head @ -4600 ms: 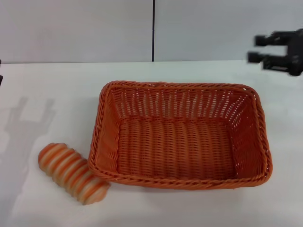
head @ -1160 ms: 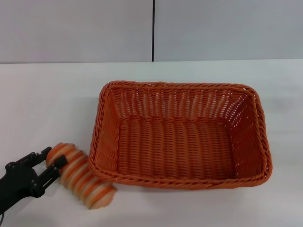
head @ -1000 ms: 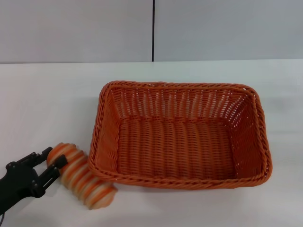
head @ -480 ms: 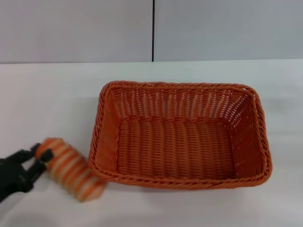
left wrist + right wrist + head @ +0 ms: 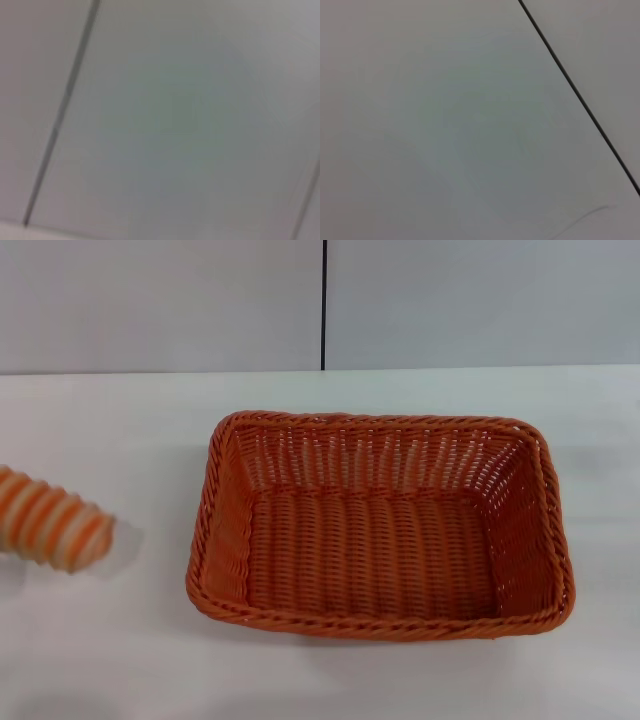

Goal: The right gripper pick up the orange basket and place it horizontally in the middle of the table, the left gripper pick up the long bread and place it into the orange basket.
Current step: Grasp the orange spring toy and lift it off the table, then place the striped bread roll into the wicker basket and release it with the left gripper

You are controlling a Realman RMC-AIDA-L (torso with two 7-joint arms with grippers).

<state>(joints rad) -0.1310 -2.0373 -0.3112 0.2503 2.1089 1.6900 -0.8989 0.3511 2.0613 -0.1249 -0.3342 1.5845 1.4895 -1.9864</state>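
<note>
The white desk fills the head view, with a grey panelled wall behind it. On it, about the middle, sits the orange basket, long side running left to right. That half of the task looks finished, judging by how the basket lies. It holds nothing: its woven floor is bare from rim to rim.

The long bread shows at the far left edge of the head view, partly cut off by the frame, well left of the basket. A soft shadow lies on the desk just beside and below it, so it appears to be lifted clear of the surface. What remains, as far as can be judged, is to carry the loaf rightward over the basket's left rim and set it down inside.

Neither gripper is in sight. Both wrist views show only the plain grey wall and its dark seams. Presumably the left gripper carries the loaf from beyond the frame, its jaws closed on it, but how those of the right gripper stand cannot be told.
</note>
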